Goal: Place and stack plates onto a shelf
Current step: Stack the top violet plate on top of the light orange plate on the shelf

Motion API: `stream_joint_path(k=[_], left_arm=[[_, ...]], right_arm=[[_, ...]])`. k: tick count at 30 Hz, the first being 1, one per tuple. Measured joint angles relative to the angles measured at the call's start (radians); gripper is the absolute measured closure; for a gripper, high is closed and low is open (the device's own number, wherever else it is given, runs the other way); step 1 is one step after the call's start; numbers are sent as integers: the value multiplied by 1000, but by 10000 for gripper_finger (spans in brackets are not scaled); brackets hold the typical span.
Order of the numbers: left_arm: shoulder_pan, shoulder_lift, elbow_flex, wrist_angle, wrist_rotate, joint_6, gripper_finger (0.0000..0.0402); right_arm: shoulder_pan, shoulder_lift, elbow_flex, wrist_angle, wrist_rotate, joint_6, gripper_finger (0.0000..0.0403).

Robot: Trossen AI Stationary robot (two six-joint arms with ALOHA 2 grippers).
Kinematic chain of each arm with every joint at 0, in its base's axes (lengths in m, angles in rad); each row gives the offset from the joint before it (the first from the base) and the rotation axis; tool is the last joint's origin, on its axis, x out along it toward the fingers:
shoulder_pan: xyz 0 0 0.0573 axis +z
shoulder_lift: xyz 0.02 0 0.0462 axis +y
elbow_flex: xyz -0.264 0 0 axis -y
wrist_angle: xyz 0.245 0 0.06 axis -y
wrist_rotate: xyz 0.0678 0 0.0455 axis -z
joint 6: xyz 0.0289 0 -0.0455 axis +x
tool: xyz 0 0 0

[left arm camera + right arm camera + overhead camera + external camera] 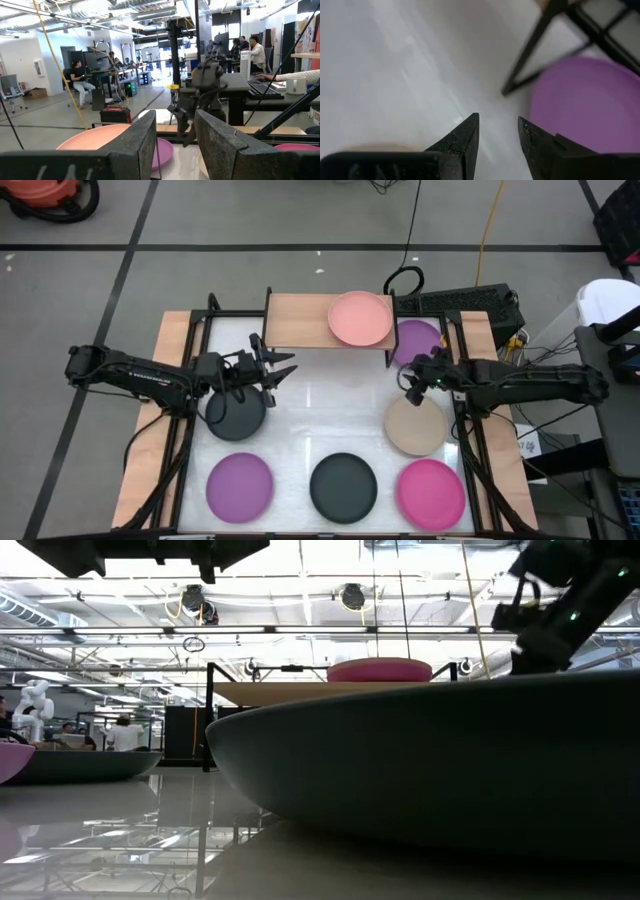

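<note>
The shelf (300, 320) stands at the table's far edge with the pale pink plate (360, 319) on the right part of its wooden top. A purple plate (420, 340) lies on the table by the shelf's right legs. On the table lie a beige plate (415, 425), a magenta one (430, 492), two dark grey ones (343, 487) (232, 418) and a second purple one (240, 486). The second magenta plate is out of view. My left gripper (280, 370) (175, 145) hangs open beyond the left dark grey plate's far-right rim. My right gripper (410, 387) (498, 127) is open over bare table between the beige and purple plates.
Black frame rails (190, 380) run along both sides of the white tabletop. The shelf's black leg (530, 55) stands just ahead of my right gripper. Bare tabletop (330, 400) lies between the two grippers. People sit at desks (80, 75) in the room beyond.
</note>
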Motion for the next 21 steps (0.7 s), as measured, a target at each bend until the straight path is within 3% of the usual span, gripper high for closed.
stream_joint_path(k=[11, 21], left_arm=[[0, 0, 0, 0, 0, 0, 259], [0, 0, 0, -2, 0, 0, 259]], right_arm=[[-143, 231, 0, 18, -4, -9, 284], [-198, 377, -1, 87, -5, -79, 284]])
